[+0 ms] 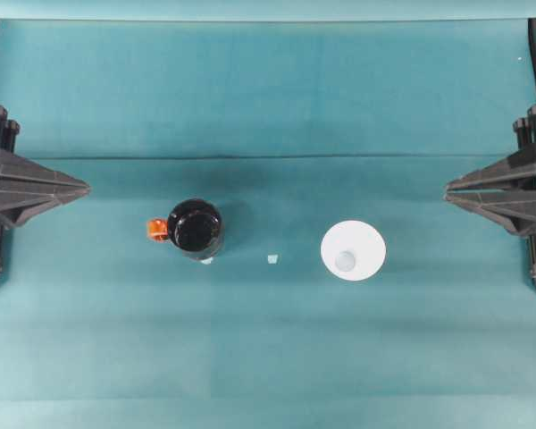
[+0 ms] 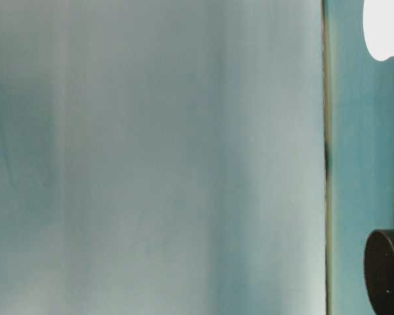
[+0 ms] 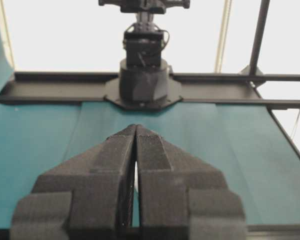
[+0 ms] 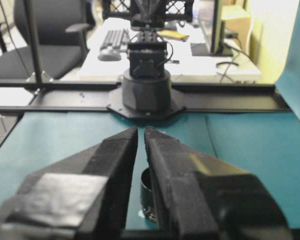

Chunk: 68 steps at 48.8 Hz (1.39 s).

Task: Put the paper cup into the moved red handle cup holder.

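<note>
The left jaws sit closed and the right slightly open, both empty at the tabletop (image 1: 268,357) edges. I see the cup (image 1: 353,250) upright right of centre, the holder (image 1: 195,229) well apart to its left. Pinching that thin rim carelessly could crush or tip it, I judge.

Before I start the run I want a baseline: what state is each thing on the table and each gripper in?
paper cup: upright, mouth up, empty, standing free.
red handle cup holder: upright, empty, handle toward the left arm.
left gripper: shut, holding nothing, away from both cups.
right gripper: slightly open, holding nothing, away from both cups.
</note>
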Each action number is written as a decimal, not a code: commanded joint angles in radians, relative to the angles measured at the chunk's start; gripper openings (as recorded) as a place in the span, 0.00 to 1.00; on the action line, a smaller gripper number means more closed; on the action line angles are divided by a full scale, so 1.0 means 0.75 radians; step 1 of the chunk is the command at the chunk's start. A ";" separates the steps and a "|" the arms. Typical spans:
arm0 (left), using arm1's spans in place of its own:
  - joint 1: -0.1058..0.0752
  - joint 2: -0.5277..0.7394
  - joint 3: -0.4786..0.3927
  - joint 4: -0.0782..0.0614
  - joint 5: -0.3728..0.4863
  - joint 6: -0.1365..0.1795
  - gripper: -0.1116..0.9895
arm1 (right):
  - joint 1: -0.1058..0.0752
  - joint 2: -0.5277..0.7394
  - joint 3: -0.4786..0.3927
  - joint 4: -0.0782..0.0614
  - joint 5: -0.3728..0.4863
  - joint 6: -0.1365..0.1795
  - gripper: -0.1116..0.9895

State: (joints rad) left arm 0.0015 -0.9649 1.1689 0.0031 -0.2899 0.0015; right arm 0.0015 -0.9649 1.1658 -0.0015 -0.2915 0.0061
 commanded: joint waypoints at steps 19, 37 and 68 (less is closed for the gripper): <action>-0.002 0.164 -0.233 0.014 0.522 -0.108 0.12 | 0.004 -0.106 -0.025 0.020 0.247 0.065 0.02; 0.037 0.485 -0.413 0.016 0.912 -0.166 0.12 | 0.002 -0.141 -0.035 0.020 0.425 0.070 0.02; 0.063 0.933 -0.663 0.035 1.323 -0.086 0.12 | -0.018 -0.143 -0.035 0.020 0.481 0.092 0.02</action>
State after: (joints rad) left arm 0.0476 -0.2715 0.6964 0.0230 0.6995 -0.0706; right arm -0.0092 -1.0784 1.1628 0.0123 0.0736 0.0690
